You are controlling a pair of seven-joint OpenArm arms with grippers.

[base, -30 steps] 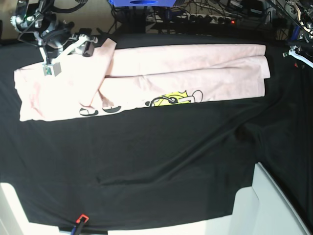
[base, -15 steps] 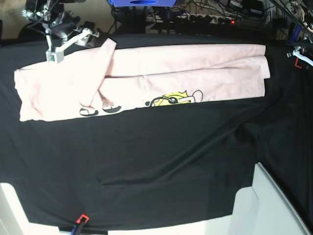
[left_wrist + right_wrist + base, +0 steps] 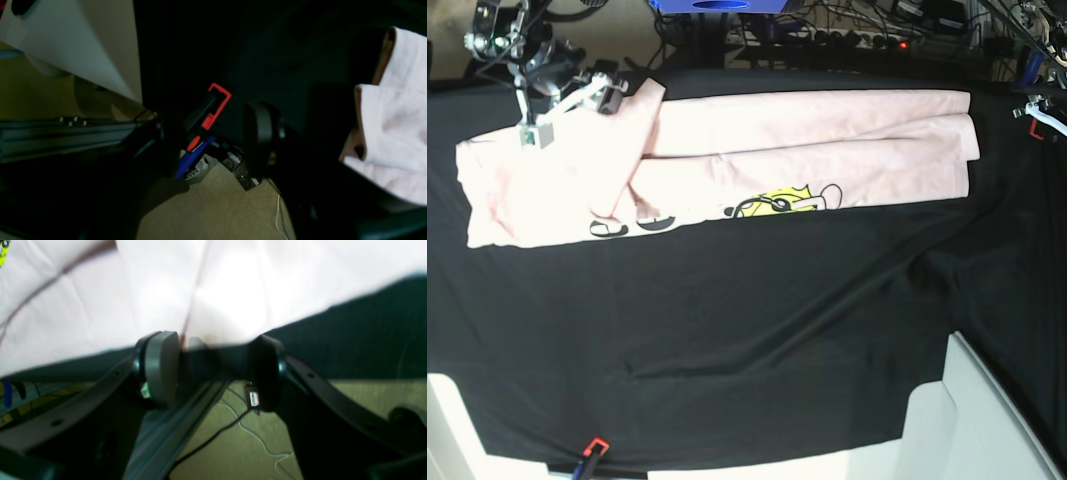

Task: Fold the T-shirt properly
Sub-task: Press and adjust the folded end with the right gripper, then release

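Across the far half of the black table cloth (image 3: 757,330) lies the one T-shirt (image 3: 727,160), folded into a long band whose long axis runs side to side in the base view. Its wider end reaches toward that view's left, with one sleeve flap turned up near the top left; the narrower, layered end points toward the right. Black lettering and a yellow cartoon print peek out along its near edge.

Two grippers are in play. The right gripper (image 3: 562,100) sits over the far left corner of the shirt; from its wrist camera the two dark fingers (image 3: 160,368) stand apart, with pink cloth filling the view just beyond them. Whether they touch the fabric I cannot tell. The left gripper (image 3: 1037,112) hangs at the right edge of the table, off the shirt; its wrist view is dark, one finger (image 3: 260,136) shows, and its jaws stand part open. A red-and-blue clamp (image 3: 590,452) grips the near edge of the cloth.
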